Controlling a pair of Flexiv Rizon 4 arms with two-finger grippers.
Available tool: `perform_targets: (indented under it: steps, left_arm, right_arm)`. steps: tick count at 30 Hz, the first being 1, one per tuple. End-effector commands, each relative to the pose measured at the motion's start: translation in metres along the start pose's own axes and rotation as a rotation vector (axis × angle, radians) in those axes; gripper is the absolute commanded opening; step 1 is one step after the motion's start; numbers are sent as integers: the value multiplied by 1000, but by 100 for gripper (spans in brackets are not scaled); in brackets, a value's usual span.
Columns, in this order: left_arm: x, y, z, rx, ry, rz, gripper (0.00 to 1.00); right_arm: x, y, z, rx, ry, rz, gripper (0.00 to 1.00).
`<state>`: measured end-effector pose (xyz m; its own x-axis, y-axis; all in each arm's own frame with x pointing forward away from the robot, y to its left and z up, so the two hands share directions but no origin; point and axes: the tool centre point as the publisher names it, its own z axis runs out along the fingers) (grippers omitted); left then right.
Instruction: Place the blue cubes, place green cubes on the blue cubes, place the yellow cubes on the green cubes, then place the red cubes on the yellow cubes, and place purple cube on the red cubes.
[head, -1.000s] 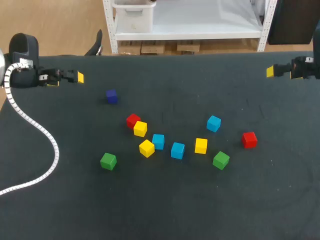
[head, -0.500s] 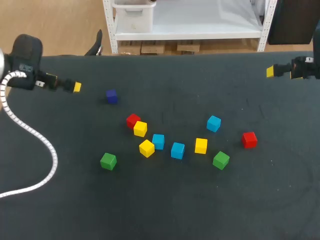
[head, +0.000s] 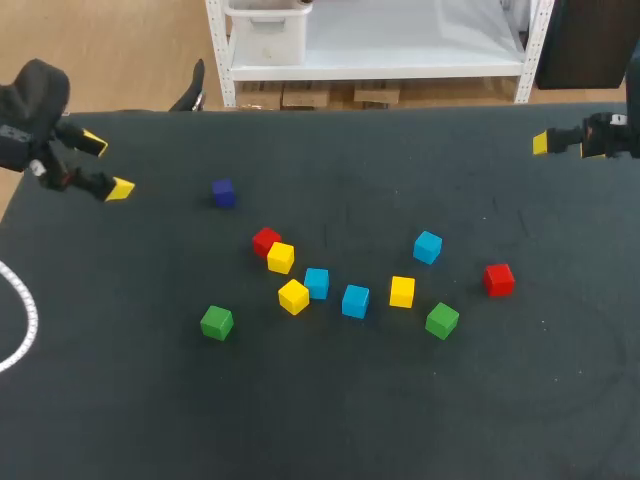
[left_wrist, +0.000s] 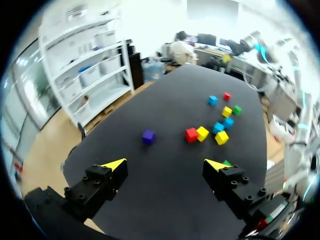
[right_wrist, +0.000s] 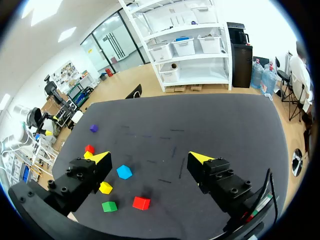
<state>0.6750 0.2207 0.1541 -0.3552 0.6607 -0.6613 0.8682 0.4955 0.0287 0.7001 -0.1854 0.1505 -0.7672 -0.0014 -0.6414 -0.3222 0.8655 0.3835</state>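
Three small light-blue cubes lie on the black desk, right of the dark purple cube. Left tool, released, hangs left of it. Right tool, also released, is far right and probably nearer the blues.

My left end effector hangs over the far left corner of the surface, fingers spread wide and empty; my right end effector sits at the far right edge. The purple cube lies alone, nearest my left arm. A red cube touches a yellow cube. Three blue cubes, two more yellow cubes, two green cubes and a second red cube lie scattered in one layer mid-surface.
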Motion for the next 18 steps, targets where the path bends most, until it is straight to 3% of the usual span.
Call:
perform_targets:
  steps: [1,11,18]
  left_arm:
    - [3,5,-3,313,-17,547,100]
    - [3,5,-3,313,-17,547,100]
    - [7,8,10,400,38,556,100]
  right_arm:
    - [0,1,0,3,-1,0,100]
    - [0,1,0,3,-1,0,100]
    - [0,1,0,3,-1,0,100]
